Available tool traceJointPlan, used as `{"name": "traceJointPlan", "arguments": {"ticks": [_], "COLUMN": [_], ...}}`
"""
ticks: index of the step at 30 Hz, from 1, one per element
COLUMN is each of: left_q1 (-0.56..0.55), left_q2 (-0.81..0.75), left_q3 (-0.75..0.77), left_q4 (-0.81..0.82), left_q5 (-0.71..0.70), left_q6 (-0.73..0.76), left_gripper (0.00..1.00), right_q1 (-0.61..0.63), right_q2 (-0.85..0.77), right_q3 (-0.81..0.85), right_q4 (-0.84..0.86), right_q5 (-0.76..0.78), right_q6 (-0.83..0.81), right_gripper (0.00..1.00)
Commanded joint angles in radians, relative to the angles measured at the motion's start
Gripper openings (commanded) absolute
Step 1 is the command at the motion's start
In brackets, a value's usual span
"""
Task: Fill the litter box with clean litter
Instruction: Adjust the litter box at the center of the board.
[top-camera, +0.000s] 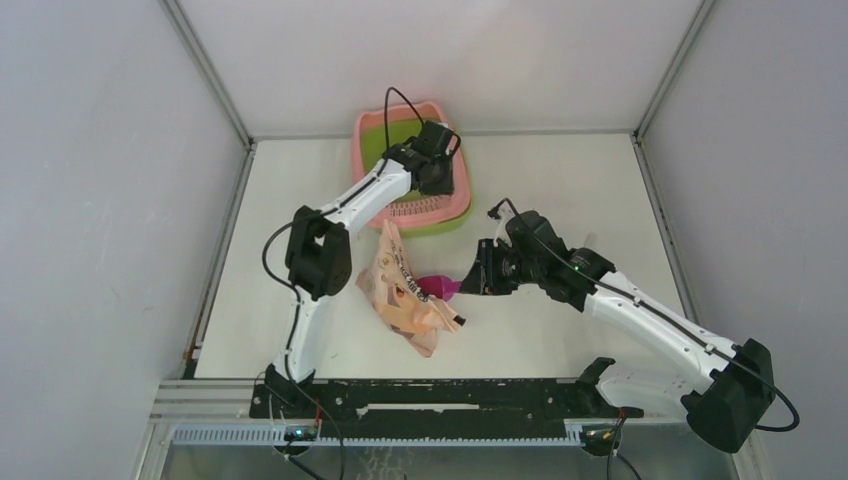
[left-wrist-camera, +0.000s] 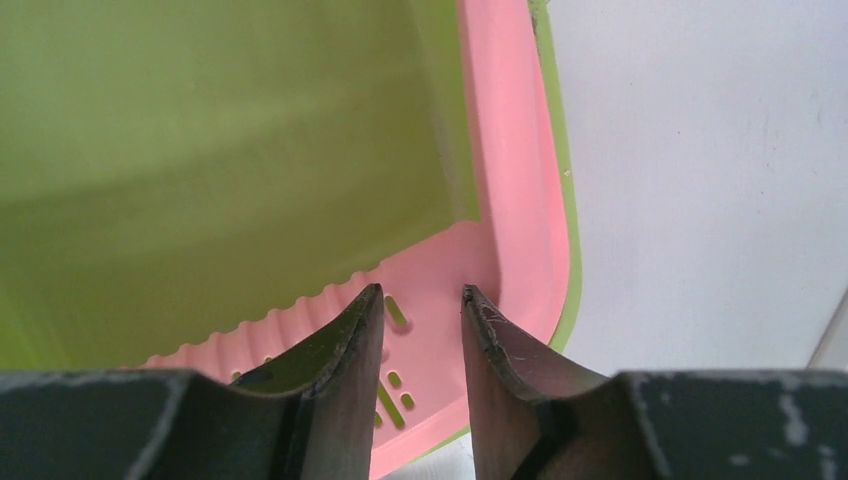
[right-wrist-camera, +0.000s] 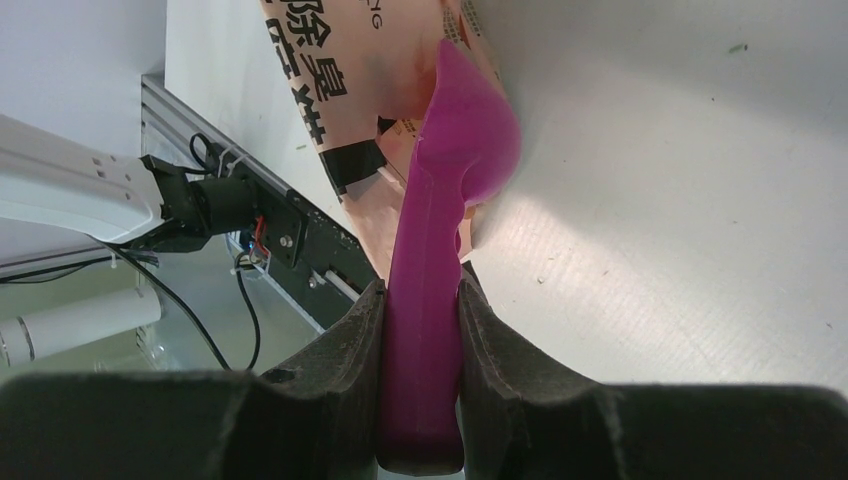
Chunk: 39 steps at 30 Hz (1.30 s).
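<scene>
- Far side of the tabletop (top-camera: 560, 180), right up against the back wall: the litter box (top-camera: 372, 135), with its pink rim, lime-green basin and the perforated pink grid (top-camera: 415, 210) at the near end.
- The left tool (top-camera: 437, 180) hangs over that near end. In the left wrist view its two fingers stand apart with nothing between them, and through the gap you see the grid's slots and the box's near right corner.
- That same view looks into the basin (left-wrist-camera: 200, 150) — smooth green walls, with a scalloped pink edge where the grid begins.
- Mid-tabletop, the peach-pink printed bag (top-camera: 400, 290) lies crumpled on its side, just in front of the litter box and well short of the arm bases.
- The right tool (top-camera: 478, 270) is clamped on the handle of the magenta plastic scoop (top-camera: 437, 288), both pads pressed flat to its sides.
- The scoop's bowl (right-wrist-camera: 470, 140) is nosed against the bag.
- Writing on the bag (right-wrist-camera: 330, 60): bold dark Chinese characters run sideways in the right wrist view, and "除臭" reads fairly clearly. The next character is partly hidden.
- To the right of them sit small Latin capitals ending in "G" — the rest is cut off at the frame edge.
- From the top view the bag's print is only dark marks, too small to read.
</scene>
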Motion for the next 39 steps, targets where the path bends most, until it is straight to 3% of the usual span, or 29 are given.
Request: {"name": "traceJointPlan", "arguments": {"ticks": [1,15,22,39], "left_q1": [-0.019,-0.035,-0.041,-0.017], "left_q2": [-0.106,-0.189,-0.196,-0.289], "left_q3": [-0.074,-0.186,-0.216,-0.293], "left_q4": [0.050,0.114,0.121,0.134], "left_q5": [0.041,0.071,0.034,-0.014], "left_q6": [0.033,0.055,0.061,0.075], "left_gripper": [0.40,0.43,0.55,0.66], "right_q1": [0.017,0.017,0.018,0.018], "right_q2": [0.001,0.010,0.016,0.039], "right_q3": [-0.002,-0.008,-0.011,-0.011], "right_q4": [0.041,0.058,0.063,0.083], "right_q5": [-0.047,-0.052,-0.054,-0.070], "right_q6": [0.019,0.026,0.026,0.027], "right_gripper": [0.00,0.00,0.00,0.00]}}
